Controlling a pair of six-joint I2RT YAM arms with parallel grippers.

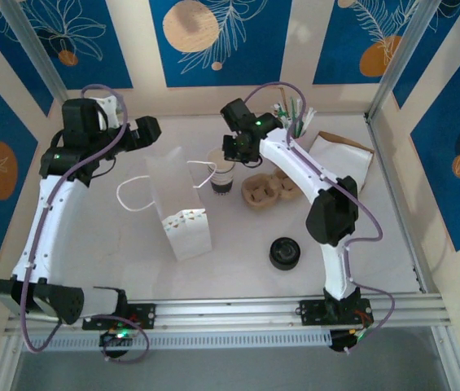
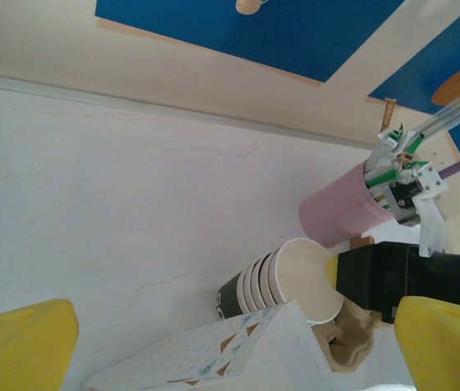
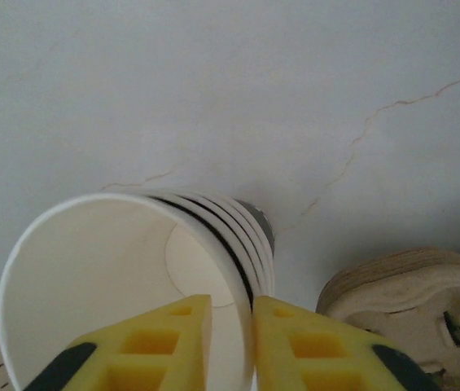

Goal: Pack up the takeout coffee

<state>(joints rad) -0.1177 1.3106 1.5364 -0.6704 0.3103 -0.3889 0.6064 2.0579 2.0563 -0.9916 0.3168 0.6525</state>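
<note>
The table (image 1: 116, 244) is pale, with a faint crack line showing in the right wrist view. A white bag (image 1: 182, 216) stands upright near its middle, mouth open, one looped handle lying out to its left and another toward its right.

Far to the right of the bag, near the back corner, a shallow brown tray with a white sheet in it lies flat. A pulp carrier (image 1: 267, 191) sits to the bag's right, between it and the brown tray. A pink holder (image 1: 296, 128) full of sticks and straws stands behind the carrier, farther back than the bag.

A stack of nested white cups (image 1: 221, 173), the bottom one with a dark band, stands just right of the bag's far end, between bag and carrier. It has no lid.

A cup lid, a black disc from above, stands alone on the table to the right of the bag and nearer the arm bases, well apart from it and from both grippers.

The right gripper (image 1: 234, 151) is over the stack. In its wrist view the gripper (image 3: 231, 301) is clenched on the top cup's rim, one yellow finger (image 3: 173, 342) inside the cup and the other outside the wall.

The left gripper (image 1: 150, 129) hangs beyond the bag's far left, jaws spread wide and holding nothing. In its wrist view the bag's top lies low between the two yellow fingers (image 2: 22, 346).
</note>
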